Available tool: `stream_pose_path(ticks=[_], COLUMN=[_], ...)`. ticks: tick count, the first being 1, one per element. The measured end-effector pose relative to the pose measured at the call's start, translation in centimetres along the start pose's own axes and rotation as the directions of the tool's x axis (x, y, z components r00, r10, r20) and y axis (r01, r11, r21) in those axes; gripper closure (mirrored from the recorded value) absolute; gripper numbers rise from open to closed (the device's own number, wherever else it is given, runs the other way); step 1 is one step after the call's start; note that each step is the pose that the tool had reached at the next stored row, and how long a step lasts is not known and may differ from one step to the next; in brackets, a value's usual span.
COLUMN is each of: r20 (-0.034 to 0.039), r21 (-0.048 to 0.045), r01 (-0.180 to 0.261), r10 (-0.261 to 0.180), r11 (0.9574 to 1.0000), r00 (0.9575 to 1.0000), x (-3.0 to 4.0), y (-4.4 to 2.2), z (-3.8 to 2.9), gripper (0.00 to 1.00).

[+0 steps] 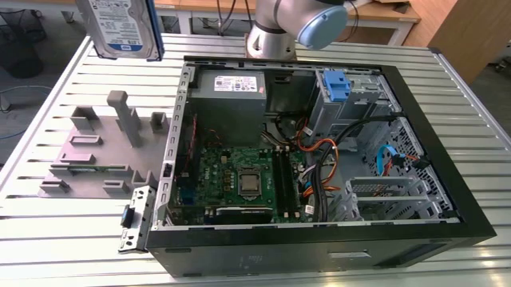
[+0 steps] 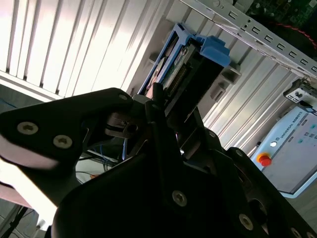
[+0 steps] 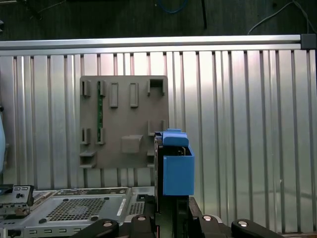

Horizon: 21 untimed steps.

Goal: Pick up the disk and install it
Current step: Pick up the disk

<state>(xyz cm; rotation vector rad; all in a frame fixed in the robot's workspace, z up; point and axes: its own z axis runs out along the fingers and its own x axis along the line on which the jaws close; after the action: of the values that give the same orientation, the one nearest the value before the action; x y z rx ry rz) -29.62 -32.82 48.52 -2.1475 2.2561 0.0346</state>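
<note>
The disk (image 1: 124,27) hangs upright in the air at the far corner of the slatted table (image 1: 64,239), on the exterior view's left. It is beyond the grey holder plate (image 1: 88,149) and well outside the open computer case (image 1: 183,149), with its labelled face turned toward that camera. In the first wrist view the gripper (image 3: 172,213) has its jaws pinching the disk from its upper end, and the blue carrier hangs down edge-on out of the black fingers. The second wrist view shows the connector end pointing away from the gripper. I judge the disk to be stiff and dense, fairly heavy for its size. Its smooth metal sides could slide in a weak pinch, and it is sensitive to knocks. The plastic carrier is the softer part and may flex. The safest hold looks to be across the flat metal body or its long edges, clear of the connector and the circuit side. Inside the case, a blue latch (image 1: 338,84) stands at the drive cage, beside the grey power box (image 1: 231,84).
</note>
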Motion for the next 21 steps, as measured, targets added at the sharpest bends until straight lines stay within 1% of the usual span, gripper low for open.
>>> stream_pose_path(ticks=[6,9,14,21], r20=[-0.0001,0.0000,0.0000,0.0001], r21=[-0.0001,-0.0001,-0.0001,0.0000], r01=[0.000,0.000,0.000,0.000], r10=[0.000,0.000,0.000,0.000], r11=[1.0000,1.0000,1.0000,1.0000], r00=[1.0000,1.0000,1.0000,1.0000], x=[-0.07,-0.10,0.00,0.59], y=[-1.47,-2.03,-2.15,-2.18], z=[0.00,0.01,0.00,-0.02], gripper=[0.65,0.65,0.65,0.65])
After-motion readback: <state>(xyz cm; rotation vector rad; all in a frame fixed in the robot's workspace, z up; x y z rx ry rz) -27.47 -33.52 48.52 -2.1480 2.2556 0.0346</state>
